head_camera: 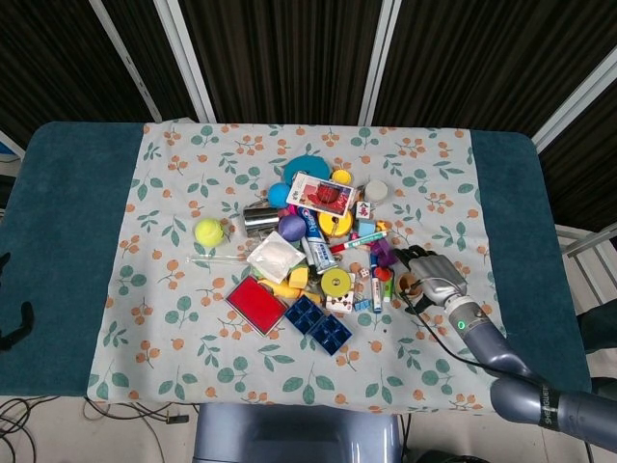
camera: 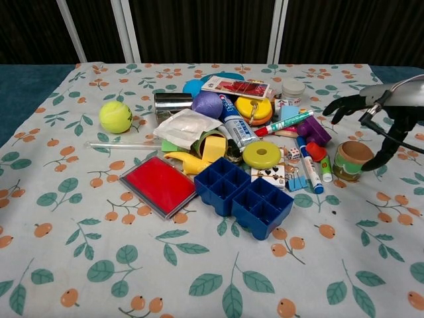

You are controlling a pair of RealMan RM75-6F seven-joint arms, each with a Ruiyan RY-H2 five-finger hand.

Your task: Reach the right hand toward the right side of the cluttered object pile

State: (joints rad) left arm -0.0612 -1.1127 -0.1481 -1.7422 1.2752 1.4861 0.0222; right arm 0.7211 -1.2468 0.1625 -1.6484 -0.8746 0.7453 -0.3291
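Hovering at the right edge of the pile [head_camera: 318, 246], the right hand [head_camera: 431, 272] has its fingers spread and slightly curled, holding nothing; it looks released and ready, which fits a reach rather than a grasp. In the chest view its fingertips [camera: 334, 109] point left toward the clutter, while the thumb hangs down just beside a small round cup [camera: 349, 159] that stands apart from the heap. The forearm's long axis runs from the lower right corner of the table up and inward, so the hand approaches from the open cloth, probably to avoid knocking anything.

The pile itself sits in the middle of the floral cloth [head_camera: 174, 328], stretching roughly front to back. On its right flank lie a purple block [camera: 313, 130], a green marker [camera: 288, 124] lying across with one end toward the hand, and a blue marker [camera: 309, 165] lying front to back. The left hand is only partly visible, at the left edge of the head view.
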